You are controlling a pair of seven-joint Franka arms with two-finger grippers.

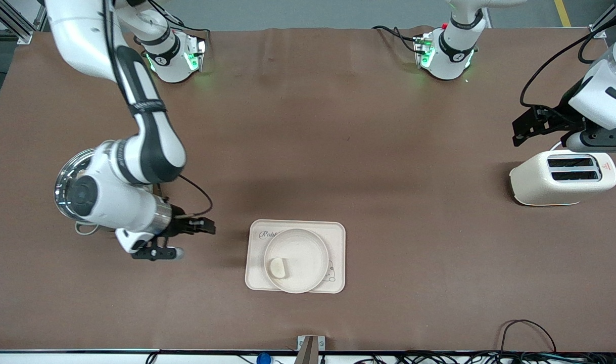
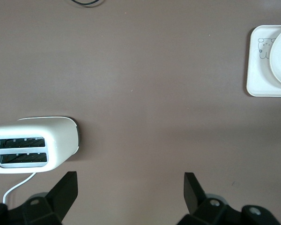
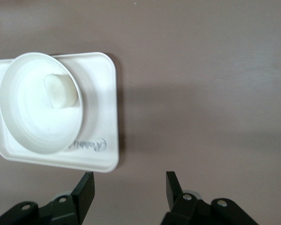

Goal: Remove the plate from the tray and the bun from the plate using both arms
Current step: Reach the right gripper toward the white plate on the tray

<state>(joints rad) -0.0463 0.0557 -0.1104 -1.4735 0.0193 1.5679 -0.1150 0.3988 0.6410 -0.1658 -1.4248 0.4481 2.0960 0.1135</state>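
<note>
A: Where is everything?

B: The bun [image 1: 278,267] is seen on the plate [image 1: 302,253], on the tray [image 1: 338,232]. The right claw [image 1: 186,237], part-open and empty, is held beside the tray.

A: The left claw [image 2: 131,197]?

B: Wide open, empty, parked over the toaster [image 1: 563,177]. If the plate is tilted, the bun could be rolled off.

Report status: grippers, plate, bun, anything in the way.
Left gripper open above the toaster, waiting. Right gripper open over bare table beside the tray. Bun on plate, plate on tray. Nothing in the way.

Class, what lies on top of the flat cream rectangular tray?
A round cream-white plate sits on the tray, carrying a small pale bun. The plate covers most of the tray's middle and part of its script.
</note>
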